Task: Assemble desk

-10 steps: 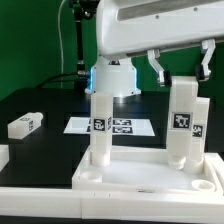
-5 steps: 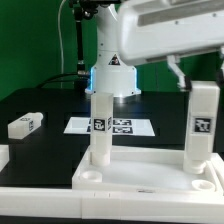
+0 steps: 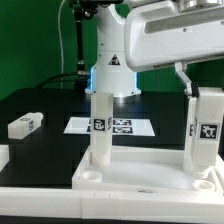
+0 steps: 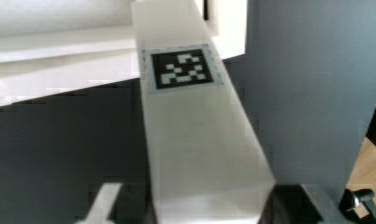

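Gripper at right edge of frame, closed on upper end of held leg. Leg is upright, tag toward camera, hanging straight below the one visible finger. Its lower end hovers just above tabletop at lower right of frame; not seated in socket. Standing leg is upright at centre-left, well apart from gripper. Loose leg lies flat at left. Marker board at centre, behind tabletop. Wrist view: held leg sits between both fingers.
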Controlling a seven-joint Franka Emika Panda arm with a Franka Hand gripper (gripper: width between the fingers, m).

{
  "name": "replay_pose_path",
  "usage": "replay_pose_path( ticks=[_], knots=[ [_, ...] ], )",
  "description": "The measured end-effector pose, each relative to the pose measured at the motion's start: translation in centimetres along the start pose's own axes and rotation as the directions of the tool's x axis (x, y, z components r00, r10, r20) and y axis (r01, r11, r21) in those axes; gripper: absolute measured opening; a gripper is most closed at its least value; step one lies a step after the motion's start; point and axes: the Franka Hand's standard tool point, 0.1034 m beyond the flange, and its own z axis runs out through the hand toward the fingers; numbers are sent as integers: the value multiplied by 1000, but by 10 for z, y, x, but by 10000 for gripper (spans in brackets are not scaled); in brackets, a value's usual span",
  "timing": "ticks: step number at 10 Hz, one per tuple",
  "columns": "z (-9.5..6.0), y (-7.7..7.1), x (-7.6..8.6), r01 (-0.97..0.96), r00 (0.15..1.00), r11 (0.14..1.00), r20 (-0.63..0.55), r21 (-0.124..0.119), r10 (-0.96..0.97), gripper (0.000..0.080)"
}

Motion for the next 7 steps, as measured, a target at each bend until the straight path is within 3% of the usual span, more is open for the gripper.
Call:
replay_pose_path(
  ticks=[7],
  knots=[
    [13, -1, -1, 4, 1000, 1000, 10, -4, -4, 291]
  ],
)
